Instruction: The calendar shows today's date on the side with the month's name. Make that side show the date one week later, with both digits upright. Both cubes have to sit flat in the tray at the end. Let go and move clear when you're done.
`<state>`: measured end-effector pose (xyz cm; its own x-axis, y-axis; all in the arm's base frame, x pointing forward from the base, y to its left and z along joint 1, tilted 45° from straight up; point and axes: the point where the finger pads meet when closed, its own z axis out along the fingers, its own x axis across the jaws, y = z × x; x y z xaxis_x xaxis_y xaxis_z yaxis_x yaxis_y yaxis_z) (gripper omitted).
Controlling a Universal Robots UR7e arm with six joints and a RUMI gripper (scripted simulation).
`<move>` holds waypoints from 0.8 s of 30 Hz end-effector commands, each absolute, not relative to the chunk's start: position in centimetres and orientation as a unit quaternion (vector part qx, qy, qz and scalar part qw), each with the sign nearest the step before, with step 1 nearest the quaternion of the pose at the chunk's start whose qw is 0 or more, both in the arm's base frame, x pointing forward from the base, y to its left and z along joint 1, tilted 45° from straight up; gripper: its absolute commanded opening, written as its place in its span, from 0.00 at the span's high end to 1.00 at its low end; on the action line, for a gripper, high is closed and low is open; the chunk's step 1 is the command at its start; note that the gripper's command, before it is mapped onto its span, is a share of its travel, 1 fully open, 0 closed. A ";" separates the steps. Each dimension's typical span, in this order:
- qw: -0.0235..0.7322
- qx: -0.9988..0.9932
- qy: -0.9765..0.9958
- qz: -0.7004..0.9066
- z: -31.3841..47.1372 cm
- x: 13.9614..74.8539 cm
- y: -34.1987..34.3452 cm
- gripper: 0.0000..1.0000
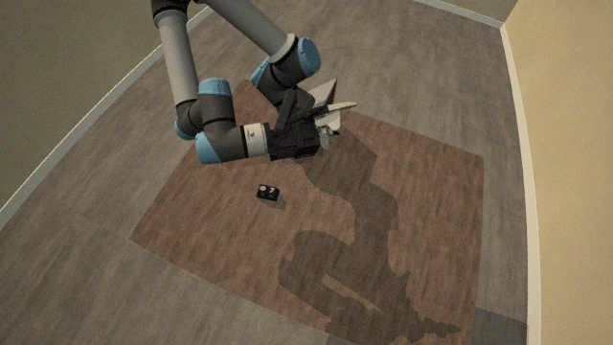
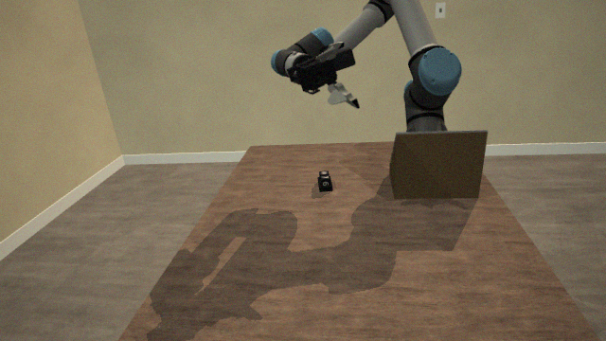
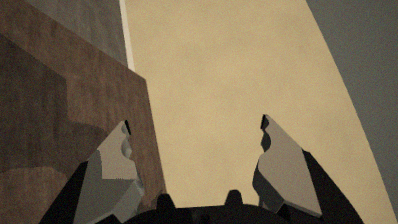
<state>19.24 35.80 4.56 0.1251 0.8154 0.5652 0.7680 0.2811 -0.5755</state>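
The calendar (image 1: 268, 193) is a small black tray with two dark cubes, resting on the brown table top. From above, the two top faces show a round digit and a 7. In the exterior view the calendar (image 2: 325, 181) shows an end face with a 6 or 9. The month's name is too small to read. My gripper (image 1: 335, 110) hangs high above the table, well away from the calendar, fingers wide open and empty. It also shows in the exterior view (image 2: 342, 92). In the wrist view the gripper (image 3: 195, 130) faces the wall; no cube shows there.
A brown box-shaped base (image 2: 437, 163) holds the arm at the table's far right side. The arm's shadow (image 1: 354, 268) falls across the table. Walls stand around the floor beyond the table edges.
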 end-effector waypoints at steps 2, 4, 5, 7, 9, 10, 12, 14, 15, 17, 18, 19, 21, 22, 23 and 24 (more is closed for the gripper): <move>0.451 -0.599 -0.661 0.026 4.6 19.3 35.8 0.00; 0.451 -0.599 -0.661 0.026 4.6 19.3 35.8 0.00; 0.451 -0.599 -0.661 0.026 4.6 19.3 35.8 0.00; 0.451 -0.599 -0.661 0.026 4.6 19.3 35.8 0.00; 0.451 -0.599 -0.661 0.026 4.6 19.3 35.8 0.00; 0.451 -0.599 -0.661 0.026 4.6 19.3 35.8 0.00; 0.451 -0.599 -0.661 0.026 4.6 19.3 35.8 0.00; 0.451 -0.599 -0.661 0.026 4.6 19.3 35.8 0.00; 0.451 -0.599 -0.661 0.026 4.6 19.3 35.8 0.00; 0.451 -0.599 -0.661 0.026 4.6 19.3 35.8 0.00; 0.451 -0.599 -0.661 0.026 4.6 19.2 35.8 0.00; 0.451 -0.599 -0.661 0.026 4.6 19.2 35.8 0.00; 0.450 -0.597 -0.663 0.026 4.5 19.2 35.7 0.00; 0.449 -0.596 -0.666 0.027 4.4 19.2 35.6 0.00; 0.447 -0.594 -0.669 0.028 4.3 19.1 35.5 0.00; 0.444 -0.591 -0.673 0.028 4.2 19.0 35.4 0.00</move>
